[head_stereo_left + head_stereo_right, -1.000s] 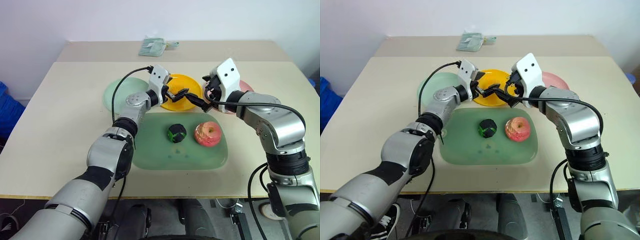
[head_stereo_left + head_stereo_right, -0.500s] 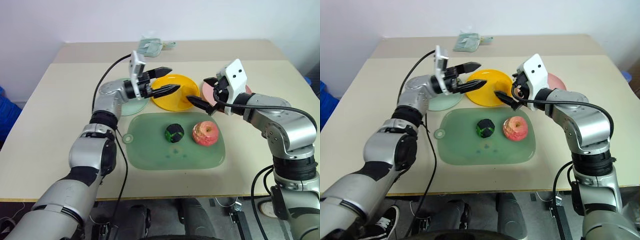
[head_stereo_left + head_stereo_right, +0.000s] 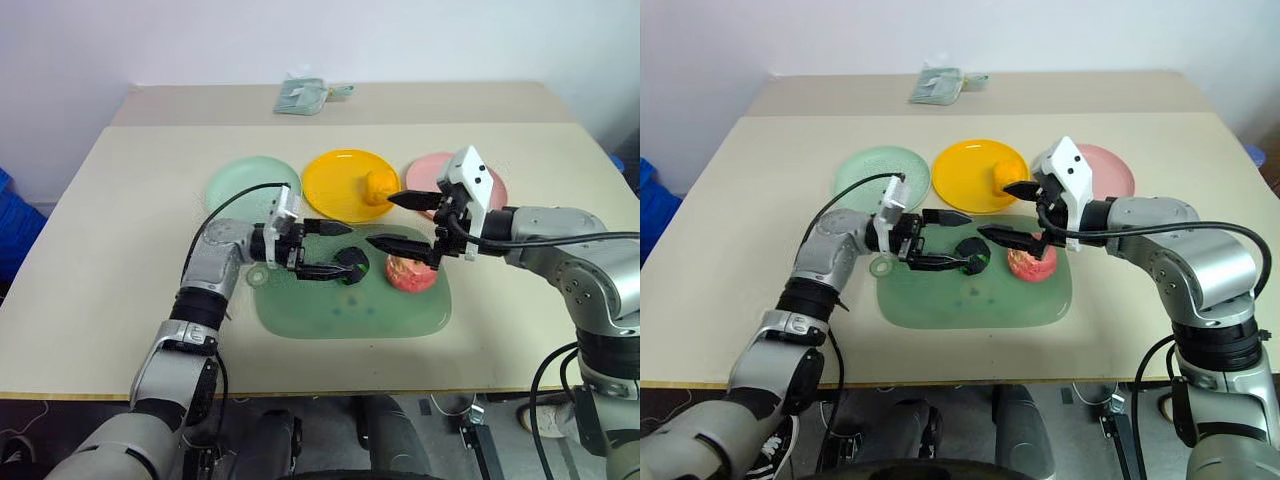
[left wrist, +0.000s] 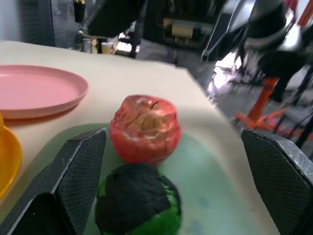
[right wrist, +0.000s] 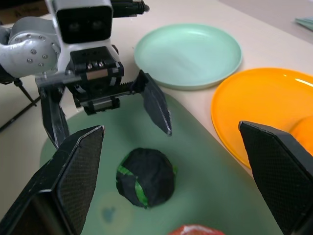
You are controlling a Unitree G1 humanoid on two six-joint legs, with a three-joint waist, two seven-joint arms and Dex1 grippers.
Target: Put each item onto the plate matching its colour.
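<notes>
A dark green-and-black ball (image 3: 354,266) and a pink-red apple (image 3: 411,273) lie side by side on the large green mat (image 3: 330,310). My left gripper (image 3: 340,250) points right, low over the mat. It is open, and the ball (image 4: 139,203) sits just ahead of its fingertips, untouched. My right gripper (image 3: 380,221) hovers open above the apple and the near rim of the yellow plate (image 3: 335,185). The orange-yellow lumpy fruit (image 3: 378,187) rests on that plate. The mint green plate (image 3: 250,183) stands to its left. The pink plate (image 3: 440,175) on its right is partly hidden by my right hand.
A folded pale green cloth (image 3: 305,95) lies at the table's far edge. A blue thing (image 3: 15,215) stands beyond the table's left side. Bare tabletop (image 3: 120,250) runs left of the mat and along the front edge.
My left gripper pulled back from the yellow plate, swung to point right and moved over the mat beside the ball. My right gripper drew back, uncovering the orange-yellow fruit on the yellow plate.
</notes>
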